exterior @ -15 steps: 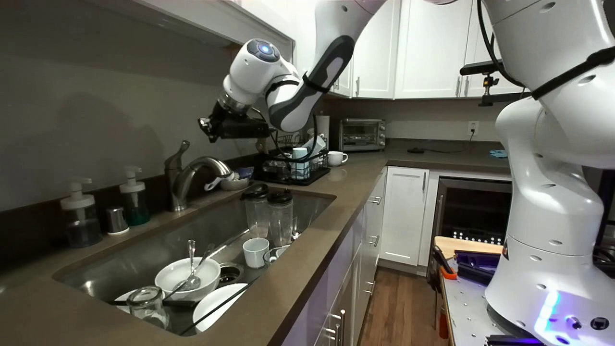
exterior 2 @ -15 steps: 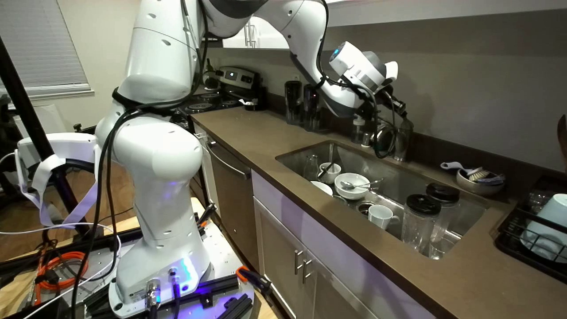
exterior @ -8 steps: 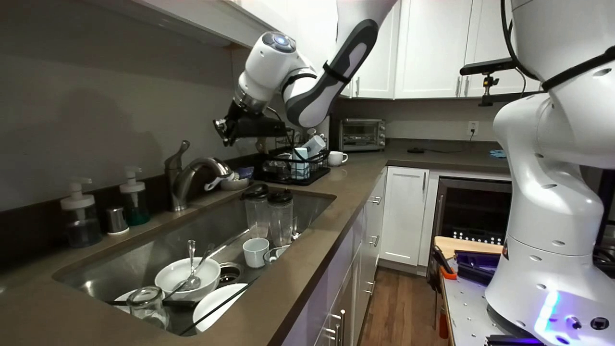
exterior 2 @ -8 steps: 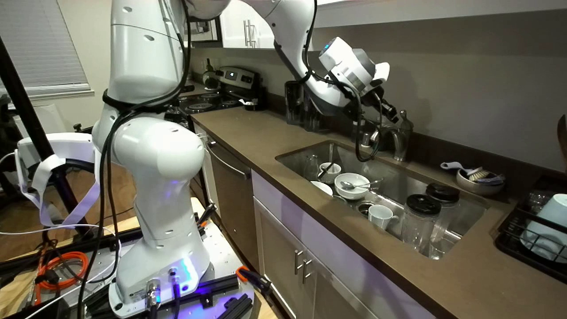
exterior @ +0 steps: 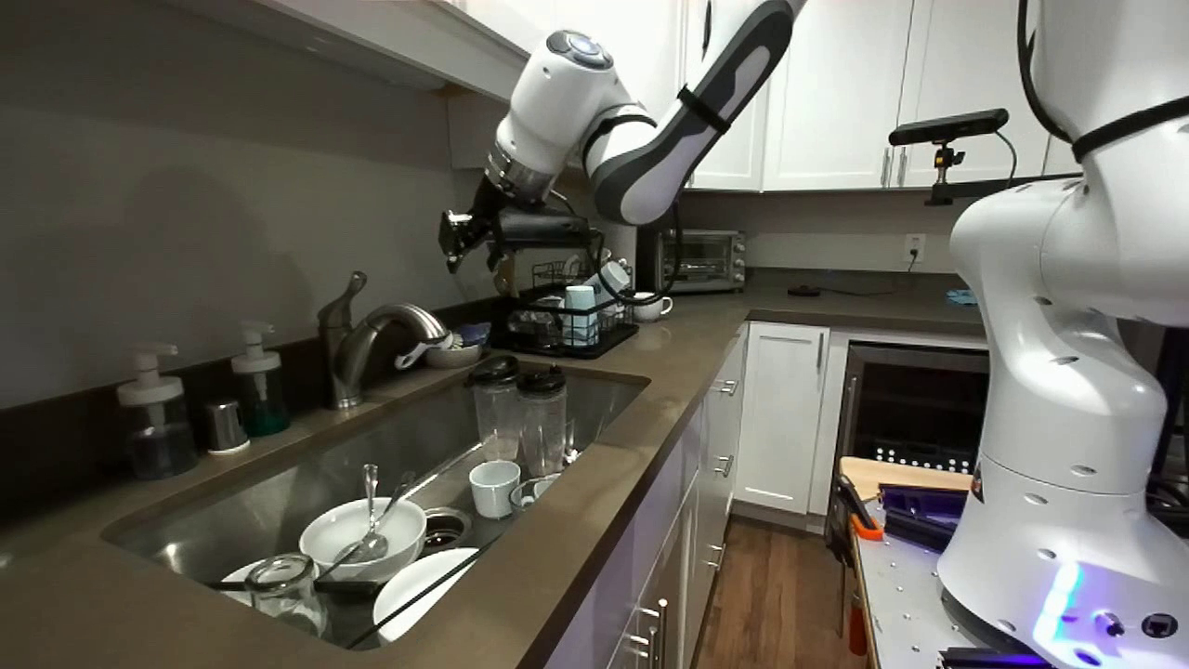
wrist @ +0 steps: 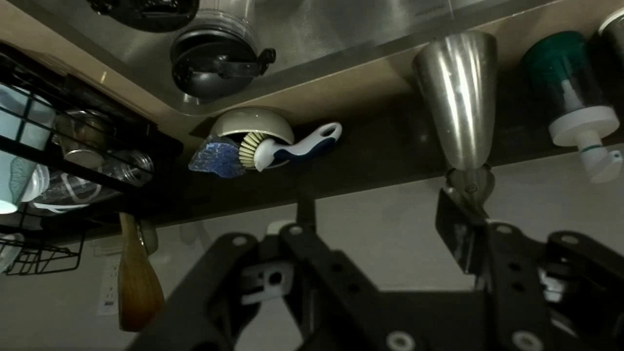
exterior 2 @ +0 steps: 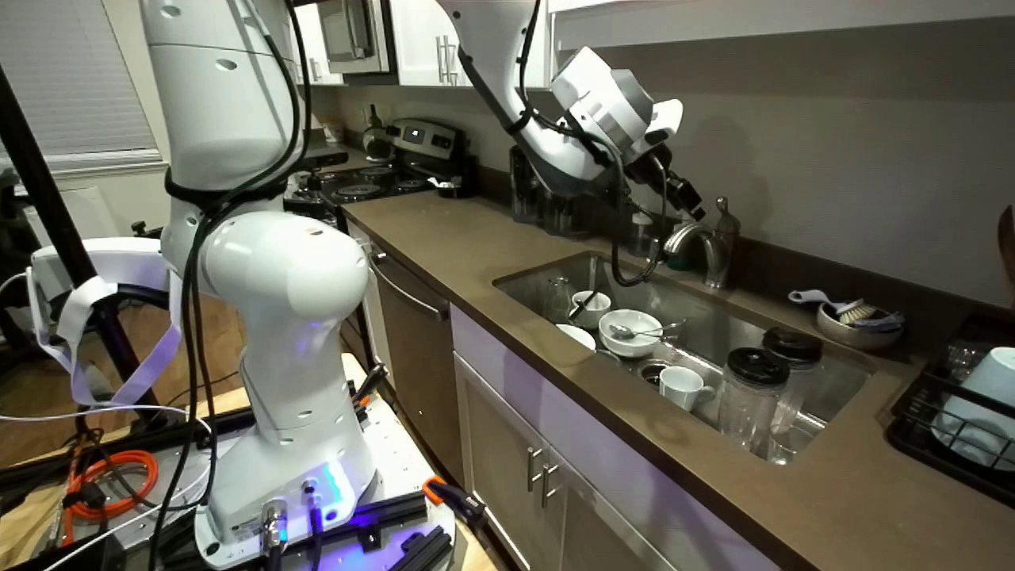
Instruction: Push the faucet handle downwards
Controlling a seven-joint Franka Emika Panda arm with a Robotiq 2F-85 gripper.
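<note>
The gripper (wrist: 379, 218) hangs in the air, its fingers (wrist: 454, 233) spread wide. In an exterior view the faucet handle (exterior: 346, 296) slants up from the top of the faucet (exterior: 348, 360), near the wall (exterior: 186, 242) and apart from the gripper. A white bowl (exterior: 407, 537) sits in the sink (exterior: 228, 525).

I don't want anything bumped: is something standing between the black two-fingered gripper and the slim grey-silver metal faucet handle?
Nothing visible does. In both exterior views, only the grey wall shows between the gripper and the faucet handle. The thick, curved brushed-steel spout arches below that gap.
</note>
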